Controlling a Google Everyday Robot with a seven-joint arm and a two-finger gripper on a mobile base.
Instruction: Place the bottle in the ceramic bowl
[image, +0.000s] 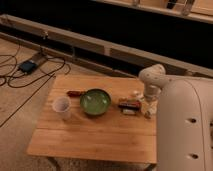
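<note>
A wooden table (90, 137) holds a glossy green bowl (95, 101) near its middle, with nothing seen inside it. A translucent white cup (61, 106) stands just left of the bowl. A flat red-and-black block (129, 105) lies to the bowl's right. The small pale bottle (135, 93) appears to lie on the table just behind the block, apart from the bowl. The gripper (148, 111) hangs at the table's right edge, under the white arm (151, 78), beside the block; whether it grasps anything cannot be told.
</note>
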